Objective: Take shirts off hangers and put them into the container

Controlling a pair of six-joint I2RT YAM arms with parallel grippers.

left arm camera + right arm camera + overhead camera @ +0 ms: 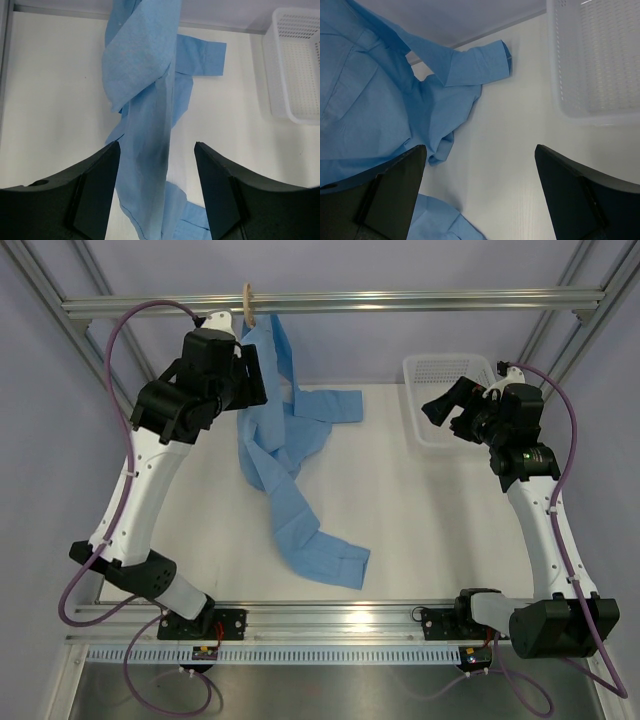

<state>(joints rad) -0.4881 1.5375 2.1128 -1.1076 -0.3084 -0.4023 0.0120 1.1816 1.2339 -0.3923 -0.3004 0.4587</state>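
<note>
Your left gripper (156, 150) has its jaws apart around a twisted band of the soft blue shirt (290, 470), which hangs from the thin tan hanger (247, 302) on the metal rail (400, 302) just beside it. Your right gripper (480, 150), jaws wide apart and empty, has the perforated white basket (600, 117) ahead on its right and a flat sleeve on its left.

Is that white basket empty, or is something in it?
Empty, in the parts shown: the basket has a bare mesh floor, and the blue shirt is wholly outside it.

White table (440, 530) under a rail (420, 302)
It crosses overhead at the far side; a second rail (330, 612) lines the near edge.
</note>
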